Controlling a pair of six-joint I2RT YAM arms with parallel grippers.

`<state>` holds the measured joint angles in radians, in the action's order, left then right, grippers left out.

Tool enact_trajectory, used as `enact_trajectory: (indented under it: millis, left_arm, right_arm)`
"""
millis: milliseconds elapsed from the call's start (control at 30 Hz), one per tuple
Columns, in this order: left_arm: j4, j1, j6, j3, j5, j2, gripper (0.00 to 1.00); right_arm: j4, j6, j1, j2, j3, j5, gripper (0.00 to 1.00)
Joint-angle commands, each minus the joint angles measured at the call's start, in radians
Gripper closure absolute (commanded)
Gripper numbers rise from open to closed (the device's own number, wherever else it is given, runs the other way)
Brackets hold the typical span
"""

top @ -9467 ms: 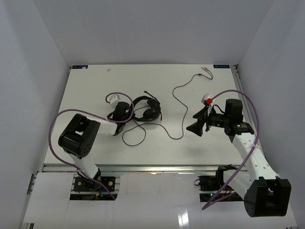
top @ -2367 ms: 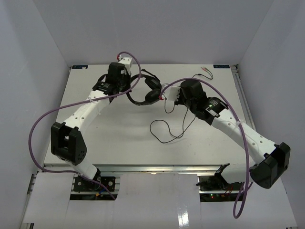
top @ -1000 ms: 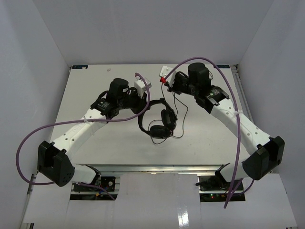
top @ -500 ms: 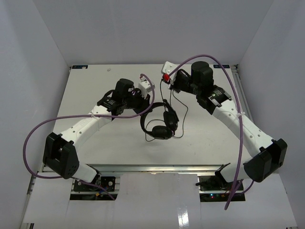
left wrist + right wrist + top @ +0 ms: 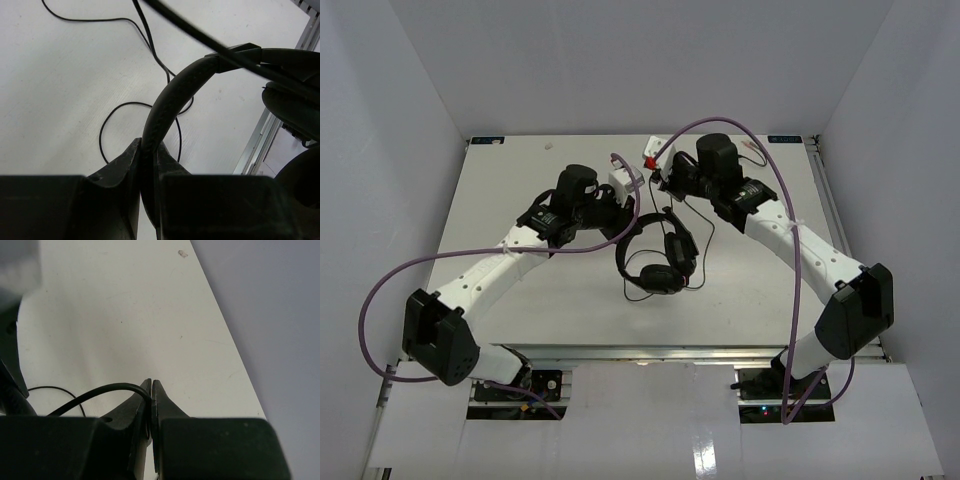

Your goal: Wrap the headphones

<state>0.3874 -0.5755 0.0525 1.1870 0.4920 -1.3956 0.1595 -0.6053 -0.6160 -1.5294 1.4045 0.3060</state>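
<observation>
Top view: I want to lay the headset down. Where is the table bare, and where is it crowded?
Bare: the far-left corner of the table behind the left arm, and the near strip between the headphones and the right arm. Crowded: the centre, around the held headphones and cable.

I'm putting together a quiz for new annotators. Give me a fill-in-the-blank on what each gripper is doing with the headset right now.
1. The left gripper is shut on the ____ of the headphones.
2. The right gripper pinches the headset's thin black ____.
3. The thick looping cables are ____ in colour.
Missing words: headband; cable; purple.
</observation>
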Motion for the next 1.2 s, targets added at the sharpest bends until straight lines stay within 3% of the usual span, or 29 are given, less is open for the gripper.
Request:
enact_trajectory:
  millis: [0,433,733,833,967,1100,1167]
  left_arm:
    - [-0.033,-0.010,-0.034,0.034,0.034,0.122,1.00]
    - [0.021,-0.011,-0.099,0.101,-0.170,0.197,1.00]
    - [-0.048,-0.011,-0.275,0.292,-0.246,0.125,1.00]
    - [-0.063,-0.011,-0.327,0.361,-0.255,0.087,1.00]
    - [-0.080,-0.011,-0.392,0.464,-0.271,0.031,1.00]
    - [-0.105,-0.011,-0.433,0.506,-0.277,0.009,1.00]
    - [-0.107,-0.011,-0.444,0.531,-0.283,-0.004,1.00]
  right_arm:
    - [-0.051,0.069,0.025,0.005,-0.020,0.049,0.92]
    - [-0.161,0.335,0.233,0.076,-0.170,0.381,0.92]
    - [-0.482,0.602,0.239,0.085,-0.314,0.702,0.85]
    - [-0.643,0.768,0.239,0.079,-0.355,0.784,0.83]
    - [-1.063,1.145,0.239,0.042,-0.401,0.859,0.74]
    - [-1.442,1.495,0.234,-0.030,-0.400,0.852,0.64]
    - [-1.541,1.580,0.225,-0.057,-0.390,0.822,0.58]
